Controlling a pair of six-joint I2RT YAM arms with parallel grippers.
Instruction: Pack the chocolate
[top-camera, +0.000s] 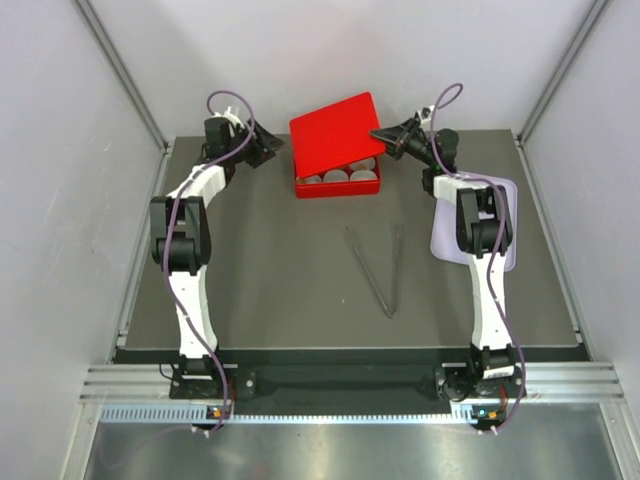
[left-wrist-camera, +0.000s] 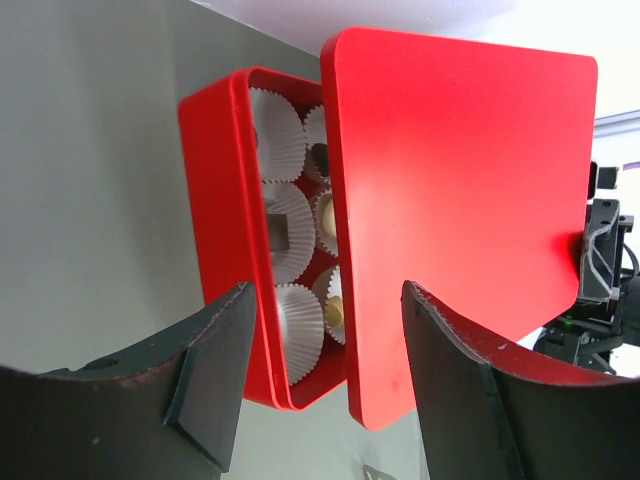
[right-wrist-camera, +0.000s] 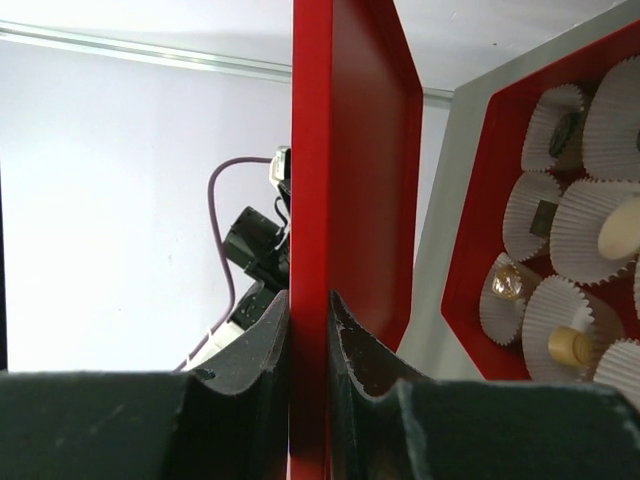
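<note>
We see a dark grey table (top-camera: 280, 285) closed in by plain white walls (top-camera: 50, 250) at its left, right and back. Thin silver posts (top-camera: 120, 70) run up the back corners. A silver rail (top-camera: 340, 382) lines the near edge. The light is soft and even.

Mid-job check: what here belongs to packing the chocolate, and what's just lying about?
Job: chocolate, white paper cups, red box, red lid clamped in the right gripper.
Lying about: metal tongs, pale lilac mat.
</note>
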